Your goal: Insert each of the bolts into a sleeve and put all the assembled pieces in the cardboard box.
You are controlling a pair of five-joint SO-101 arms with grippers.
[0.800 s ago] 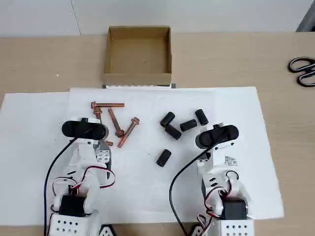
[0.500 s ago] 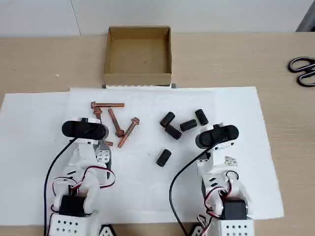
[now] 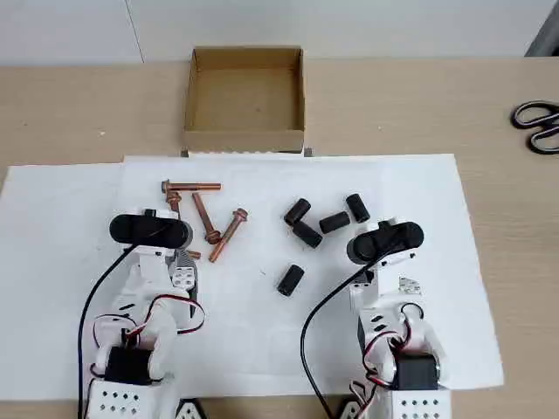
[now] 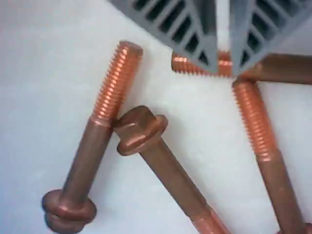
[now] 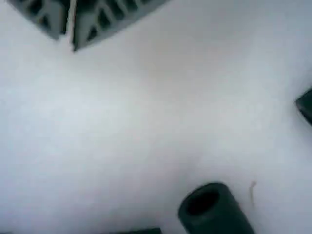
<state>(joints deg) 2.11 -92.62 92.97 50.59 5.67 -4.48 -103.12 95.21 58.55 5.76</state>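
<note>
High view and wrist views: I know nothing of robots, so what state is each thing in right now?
cardboard box: open at the top, empty.
bolts: lying loose on the paper, none in a sleeve.
sleeves: lying loose, none holding a bolt.
scissors: lying on the table, handles close together.
left gripper: shut, holding nothing, over the bolts.
right gripper: shut, holding nothing, over the paper.
</note>
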